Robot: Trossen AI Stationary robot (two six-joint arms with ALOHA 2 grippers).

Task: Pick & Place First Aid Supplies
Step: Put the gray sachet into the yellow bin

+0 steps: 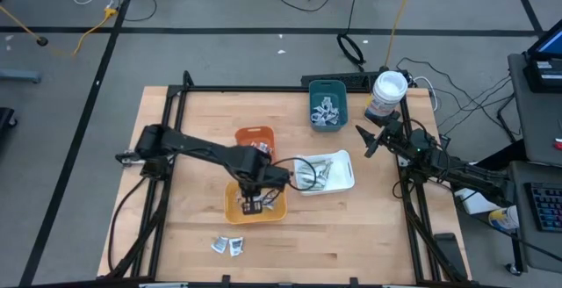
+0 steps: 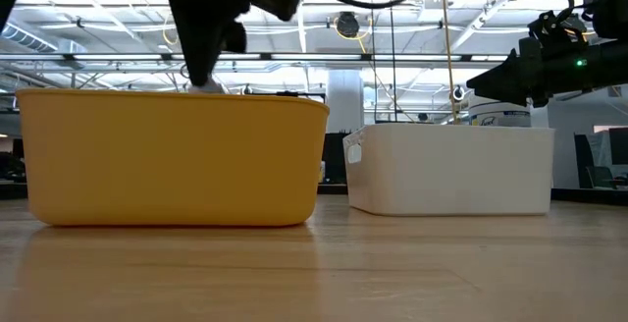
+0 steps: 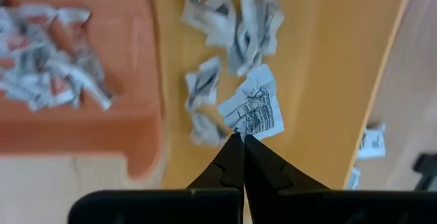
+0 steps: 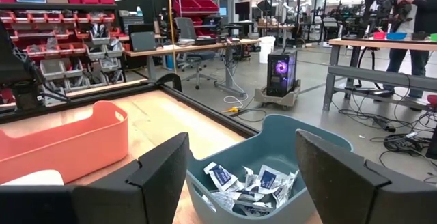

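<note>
Four trays sit on the table. The teal tray at one o'clock holds a heap of silvery-white sachets with blue marks. The orange tray near the centre carries crumpled packets. The white tray, toward three o'clock of centre, holds slim pale strips. The yellow tray, at six o'clock of centre, has several loose packets on its floor. Two more packets lie on the table at seven o'clock. A white tub stands beside the teal tray.

The left gripper hangs over the yellow tray, clenched on the corner of a printed sachet, white with dark lines. The right gripper hovers released, fingers wide, just beside the teal tray.
</note>
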